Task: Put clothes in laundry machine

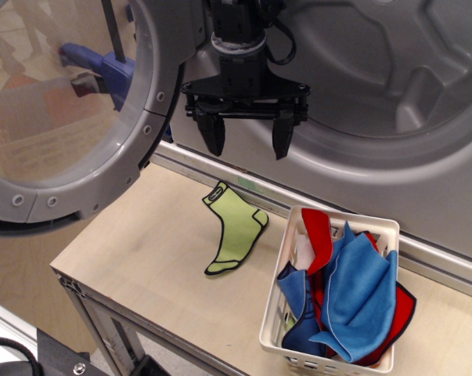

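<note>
**Below my gripper: the sock, lying lengthwise away from the drum**

On the table [142,258], almost straight under my gripper [246,145], lies the lime-green sock [234,229]. My two fingers hang spread wide apart, tips pointing down, nothing between them. I hover well above the sock, in front of the lower rim of the laundry machine [392,94].

- Sock: flat on the wood, alone. Cuff at the far end, close to the machine's sill; toe at the near end. Long axis runs far-to-near, tilted slightly. It sits a touch left of my centreline.
- My fingers open left-right, so they stand roughly across the sock's long axis. My judgement: a straight descent with a small shift toward the near side should pinch it mid-leg.
- Basket [329,313]: to the right and nearer, well apart from the sock. Holds the blue and red clothes [353,290], heaped, some draped over its right rim.
- Door [79,117]: swung open on the left; drum mouth open behind and right of me.

Sock is the closer target; basket needs a longer reach right.
</note>
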Robot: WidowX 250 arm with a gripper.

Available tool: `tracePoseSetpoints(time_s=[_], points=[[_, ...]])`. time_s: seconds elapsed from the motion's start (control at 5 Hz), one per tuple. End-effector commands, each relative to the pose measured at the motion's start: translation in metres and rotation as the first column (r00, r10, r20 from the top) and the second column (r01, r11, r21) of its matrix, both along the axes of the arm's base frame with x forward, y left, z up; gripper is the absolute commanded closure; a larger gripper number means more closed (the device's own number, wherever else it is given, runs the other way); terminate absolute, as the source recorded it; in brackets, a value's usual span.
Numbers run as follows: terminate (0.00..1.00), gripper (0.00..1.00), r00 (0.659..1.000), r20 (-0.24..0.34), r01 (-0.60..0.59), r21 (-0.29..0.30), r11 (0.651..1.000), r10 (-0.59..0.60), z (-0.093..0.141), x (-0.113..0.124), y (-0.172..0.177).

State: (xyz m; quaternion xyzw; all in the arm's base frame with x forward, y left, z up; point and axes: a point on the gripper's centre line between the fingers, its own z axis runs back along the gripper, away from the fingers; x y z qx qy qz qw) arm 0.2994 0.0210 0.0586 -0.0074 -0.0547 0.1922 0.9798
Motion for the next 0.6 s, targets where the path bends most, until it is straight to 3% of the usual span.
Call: tracePoseSetpoints(time_s=[0.0,0.2,0.4], points=[[0.0,0.0,1.0,0.0,0.0,0.0,1.0,0.0,0.0,0.0,0.0],[0.0,0.0,0.999,0.0,0.037,-0.1,0.994,-0.037,0.005,-0.01,-0.026],[0.0,0.0,0.997,-0.017,0.067,-0.154,0.986,-0.071,0.001,-0.02,-0.045]])
